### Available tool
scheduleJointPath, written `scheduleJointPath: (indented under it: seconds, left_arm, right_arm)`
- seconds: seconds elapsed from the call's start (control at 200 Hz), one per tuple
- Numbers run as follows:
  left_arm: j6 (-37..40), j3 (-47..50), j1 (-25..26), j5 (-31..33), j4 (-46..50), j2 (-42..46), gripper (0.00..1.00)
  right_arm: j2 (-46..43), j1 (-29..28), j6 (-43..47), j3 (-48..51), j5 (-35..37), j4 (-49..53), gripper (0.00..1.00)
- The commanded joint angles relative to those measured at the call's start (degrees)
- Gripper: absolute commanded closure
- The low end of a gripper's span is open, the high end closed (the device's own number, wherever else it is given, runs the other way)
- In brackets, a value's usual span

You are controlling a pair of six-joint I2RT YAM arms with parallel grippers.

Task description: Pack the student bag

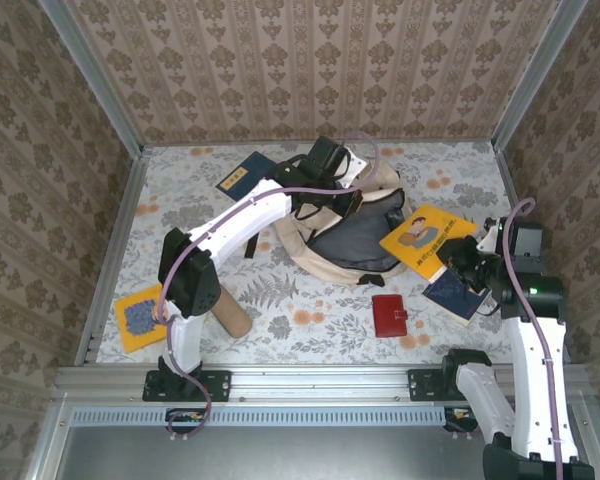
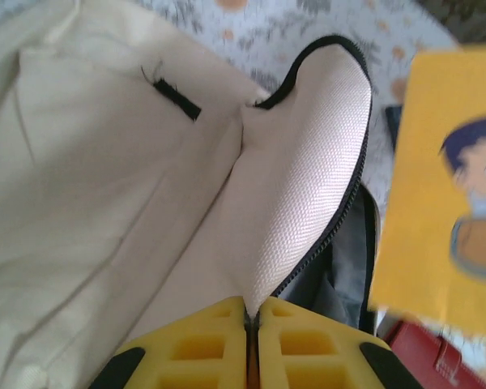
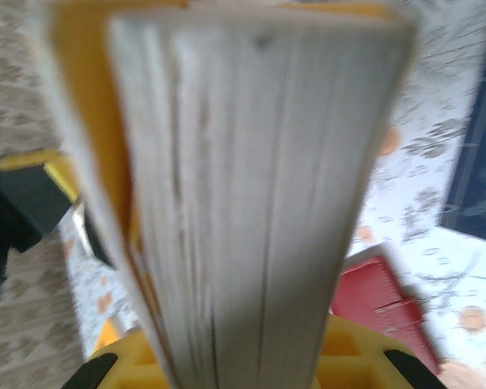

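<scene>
The student bag [image 1: 382,180], a beige backpack, lies at mid-table with its dark-lined opening gaping toward the right. My left gripper [image 1: 352,203] is shut on the edge of the bag's zippered flap [image 2: 308,178]; the cream fabric is pinched between the yellow pads [image 2: 219,340], jaws nearly touching. My right gripper [image 1: 462,262] is shut on a yellow picture book [image 1: 427,238], held just right of the opening. In the right wrist view the book's grey page edge [image 3: 243,203] stands between the yellow fingers [image 3: 356,356]. The book [image 2: 445,186] also hangs beside the flap.
A red wallet [image 1: 390,315] lies in front of the bag. A dark blue book [image 1: 458,295] lies under my right wrist. Another blue book [image 1: 245,175] sits at the back left. A yellow-and-blue book [image 1: 140,315] and a tan cylindrical pouch [image 1: 230,315] lie near left.
</scene>
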State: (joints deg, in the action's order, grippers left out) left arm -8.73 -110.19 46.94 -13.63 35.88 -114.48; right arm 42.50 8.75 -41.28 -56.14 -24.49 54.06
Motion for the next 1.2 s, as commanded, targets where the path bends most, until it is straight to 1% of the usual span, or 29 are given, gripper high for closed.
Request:
scheduleJointPath:
  seconds: [0.0,0.16,0.185,0.295,0.46,0.615,0.69,0.775,0.89,0.955,1.035,1.195]
  left_arm:
    - [-3.20,-3.75,0.15,0.14,-5.53,0.76,0.92]
    - [-5.15,-4.46,0.20,-2.67,-6.96,0.78,0.93]
    - [-5.28,-4.39,0.26,-2.80,-7.04,0.98,0.94]
    - [-5.16,-2.44,0.30,-3.46,-8.49,2.90,0.95]
    - [-4.28,0.56,0.35,-4.74,-11.27,5.80,0.95]
    - [-3.77,1.31,0.35,-5.15,-11.98,6.77,0.95]
    - [-3.17,0.96,0.35,-5.47,-11.70,6.87,0.95]
    - [-2.71,0.62,0.26,-6.15,-11.10,6.99,0.95]
    - [-2.78,0.16,0.17,-6.23,-10.92,7.05,0.95]
    - [-3.09,-0.09,0.11,-6.24,-11.02,7.16,0.95]
    - [-3.22,-0.40,0.17,-6.06,-10.96,7.16,0.95]
    - [-4.09,-0.45,-0.42,-5.71,-10.74,7.33,0.95]
  right_arm:
    - [-0.58,-0.70,-7.45,4.87,-11.01,-10.99,0.82]
    - [0.28,-4.50,-14.59,11.61,-10.53,-22.85,0.82]
    - [0.89,-5.10,-15.75,12.54,-10.45,-26.77,0.82]
    - [4.59,-8.71,-21.47,16.38,-9.05,-38.35,0.82]
    - [12.56,-15.67,-23.89,17.39,1.75,-47.94,0.83]
    - [21.16,-18.96,-28.28,19.25,6.80,-66.32,0.82]
    - [25.55,-20.81,-28.35,17.85,9.19,-71.63,0.82]
    - [29.87,-22.87,-27.19,15.41,13.41,-73.34,0.82]
    - [36.71,-24.75,-28.89,13.95,16.72,-80.58,0.82]
    - [42.33,-26.10,-28.95,12.08,19.22,-83.12,0.82]
    - [48.47,-27.25,-29.36,9.71,20.77,-87.68,0.81]
    - [59.72,-28.36,-33.41,6.13,23.59,-96.22,0.79]
